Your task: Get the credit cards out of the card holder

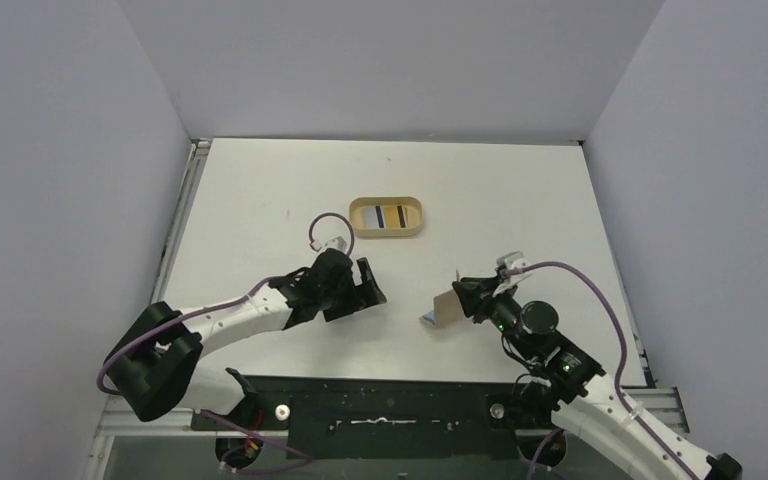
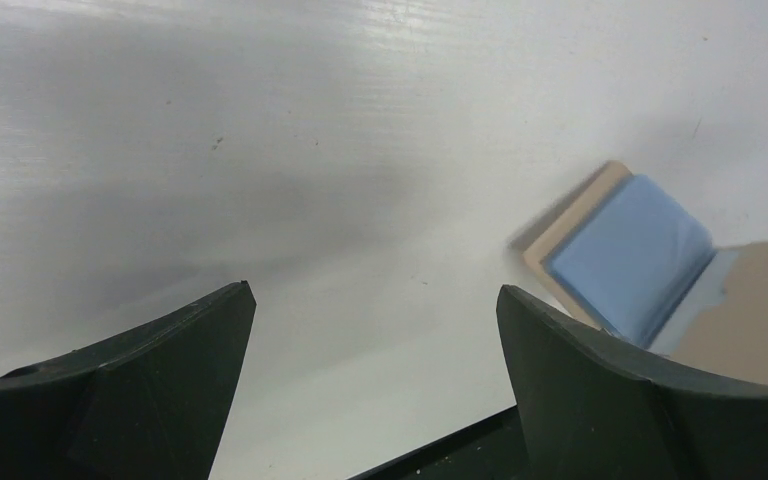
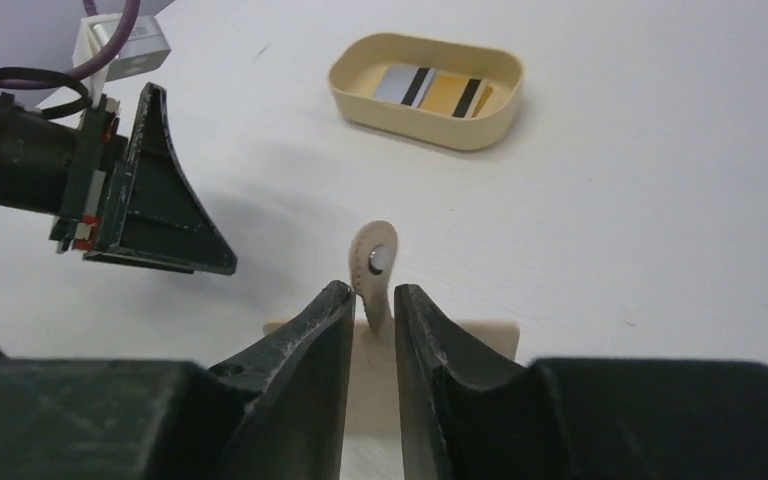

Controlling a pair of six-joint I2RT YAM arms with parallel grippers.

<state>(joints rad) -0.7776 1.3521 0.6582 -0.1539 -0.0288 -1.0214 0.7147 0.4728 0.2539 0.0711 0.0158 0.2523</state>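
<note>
The tan card holder (image 1: pixel 446 308) is held tilted above the table near the front, its tab (image 3: pixel 372 262) pinched between the fingers of my right gripper (image 3: pixel 370 300), which is starting to open. A light blue card (image 2: pixel 630 250) sticks out of the holder (image 2: pixel 570 225). My left gripper (image 1: pixel 368 285) is open and empty, just left of the holder and apart from it; its jaws (image 2: pixel 375 320) stand wide over bare table. A yellow-orange card (image 3: pixel 447 92) and a pale grey one (image 3: pixel 397 85), each with a dark stripe, lie in the tray.
The oval tan tray (image 1: pixel 387 203) with raised rim stands at the back middle of the white table; it also shows in the right wrist view (image 3: pixel 420 115). White walls close in the table on three sides. A black bar runs along the near edge.
</note>
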